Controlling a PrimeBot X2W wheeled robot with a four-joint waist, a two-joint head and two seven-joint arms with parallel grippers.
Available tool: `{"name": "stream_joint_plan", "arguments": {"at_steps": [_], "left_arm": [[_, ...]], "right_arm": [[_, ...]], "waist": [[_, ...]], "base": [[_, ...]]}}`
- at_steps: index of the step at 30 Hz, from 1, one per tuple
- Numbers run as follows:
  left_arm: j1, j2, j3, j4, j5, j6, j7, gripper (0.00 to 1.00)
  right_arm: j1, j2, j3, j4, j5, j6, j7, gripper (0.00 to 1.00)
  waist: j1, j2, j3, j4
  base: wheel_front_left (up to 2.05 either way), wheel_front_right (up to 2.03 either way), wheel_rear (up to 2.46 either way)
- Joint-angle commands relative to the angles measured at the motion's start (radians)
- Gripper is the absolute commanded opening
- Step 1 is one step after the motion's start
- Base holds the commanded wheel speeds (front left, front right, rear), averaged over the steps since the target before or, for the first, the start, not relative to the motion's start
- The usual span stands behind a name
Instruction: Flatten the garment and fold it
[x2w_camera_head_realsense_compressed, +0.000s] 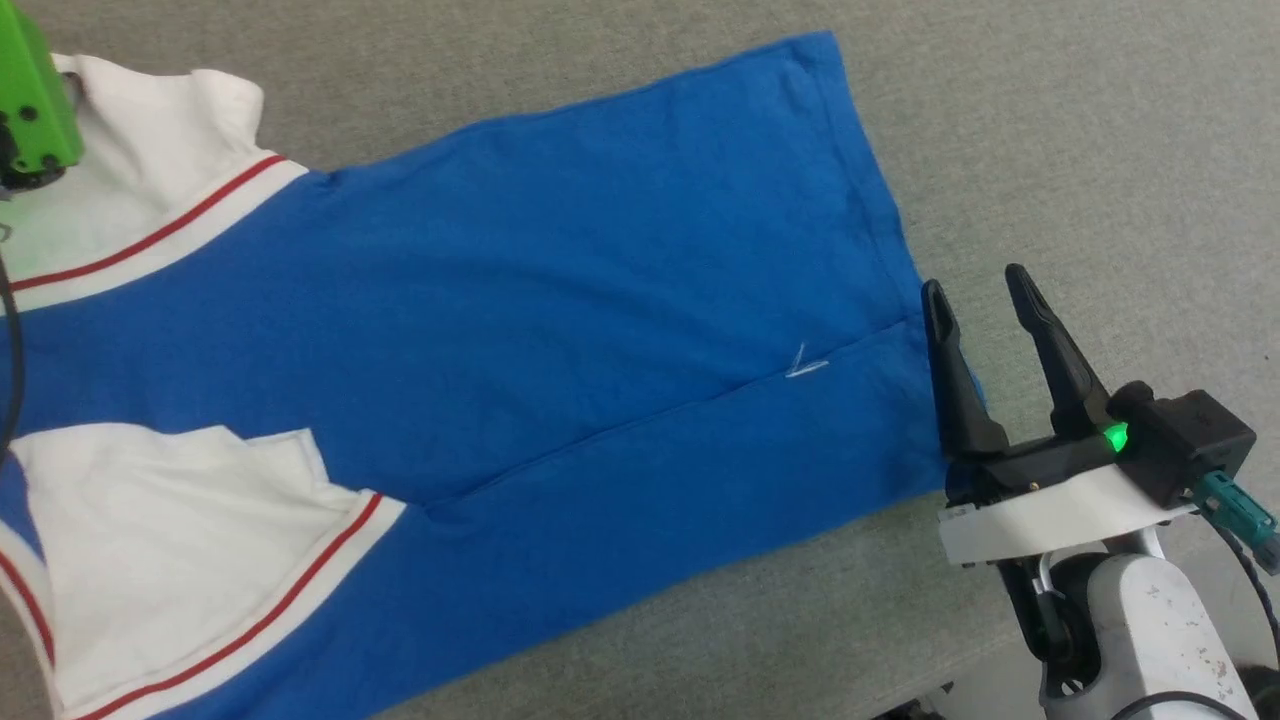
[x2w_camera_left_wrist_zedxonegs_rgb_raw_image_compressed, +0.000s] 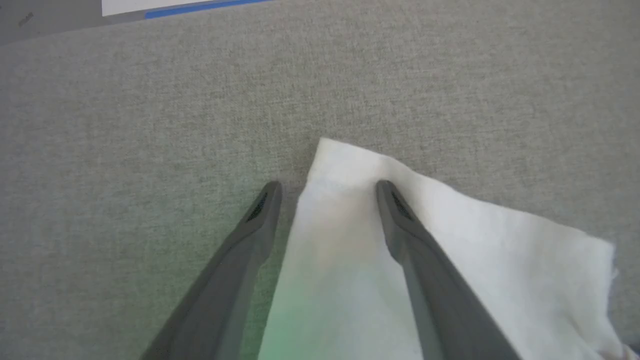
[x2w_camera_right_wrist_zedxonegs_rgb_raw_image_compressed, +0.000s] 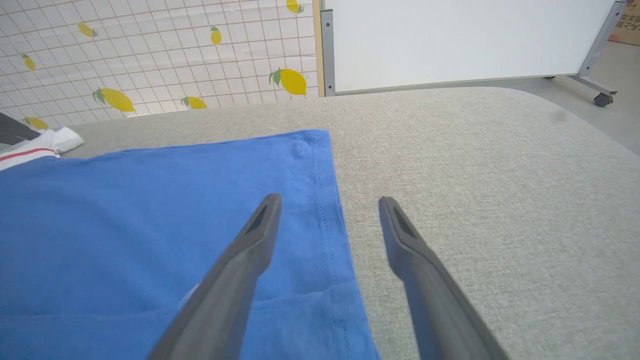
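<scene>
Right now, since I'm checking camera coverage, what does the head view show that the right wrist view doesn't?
Head view adds: the garment's lower white panel with red stripes, a green housing top left, and the right arm's pale forearm. Right wrist view adds: a lemon-patterned wall and a white board on a wheeled frame. Shared: the blue fabric's stitched hem, the grey surface, and the open right end effector astride that hem.

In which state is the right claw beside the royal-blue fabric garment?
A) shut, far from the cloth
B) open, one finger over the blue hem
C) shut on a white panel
B: the right claw is open, one finger over the royal-blue fabric garment, the other over the grey surface.
</scene>
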Motion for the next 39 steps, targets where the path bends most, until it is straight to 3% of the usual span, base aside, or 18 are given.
{"name": "stream_joint_plan", "arguments": {"at_steps": [1, 3, 4, 5, 14, 20, 24, 29, 34, 39], "left_arm": [[0.035, 0.012, -0.004, -0.003, -0.003, 0.012, 0.016, 1.00], [0.047, 0.026, -0.006, -0.021, -0.001, 0.022, 0.033, 1.00], [0.052, 0.031, -0.008, -0.029, -0.002, 0.023, 0.042, 0.72], [0.059, 0.038, -0.009, -0.039, -0.003, 0.026, 0.052, 0.02], [0.096, 0.065, -0.016, -0.106, 0.001, -0.003, 0.010, 0.00], [0.098, 0.052, -0.023, -0.110, 0.000, -0.032, -0.039, 0.00], [0.088, 0.027, -0.033, -0.104, 0.003, -0.047, -0.075, 0.00], [0.057, 0.001, -0.040, -0.100, 0.002, -0.065, -0.099, 0.00], [0.025, -0.009, -0.055, -0.104, 0.009, -0.087, -0.108, 0.00], [0.003, -0.017, -0.063, -0.105, 0.015, -0.100, -0.121, 0.00]], "right_arm": [[-0.024, 0.003, 0.004, 0.001, 0.010, -0.002, -0.011, 1.00], [-0.027, 0.004, 0.007, 0.000, 0.011, -0.002, -0.013, 1.00], [-0.029, 0.004, 0.008, -0.001, 0.011, -0.002, -0.014, 1.00], [-0.030, 0.004, 0.008, -0.002, 0.012, -0.002, -0.015, 1.00], [-0.054, 0.004, -0.003, -0.025, -0.010, -0.002, -0.004, 1.00], [-0.218, -0.012, 0.010, -0.033, -0.037, -0.002, 0.078, 1.00], [-0.396, -0.012, 0.002, 0.064, -0.026, -0.002, 0.224, 1.00], [-0.590, -0.007, -0.034, 0.278, -0.039, -0.002, 0.482, 1.00], [-0.710, -0.004, -0.049, 0.430, -0.071, -0.002, 0.704, 1.00], [-0.778, -0.004, -0.051, 0.508, -0.098, -0.002, 0.845, 1.00]], "waist": [[-0.0001, 0.0063, 0.016, -0.016], [-0.0001, 0.0063, 0.020, -0.019], [-0.0001, 0.0063, 0.021, -0.020], [-0.0001, 0.0063, 0.022, -0.020], [-0.0001, 0.0063, 0.011, -0.008], [-0.0001, 0.0063, -0.002, 0.003], [-0.0001, 0.0063, -0.001, 0.021], [-0.0001, 0.0063, 0.021, 0.054], [-0.0001, 0.0063, 0.050, 0.087], [-0.0001, 0.0063, 0.073, 0.109]], "base": [[0.00, 0.00, 0.00], [0.00, 0.00, 0.00], [0.00, 0.00, 0.00], [0.00, 0.00, 0.00], [0.00, 0.00, 0.00], [0.00, 0.00, 0.00], [0.00, 0.00, 0.00], [0.00, 0.00, 0.00], [0.00, 0.00, 0.00], [0.00, 0.00, 0.00]]}}
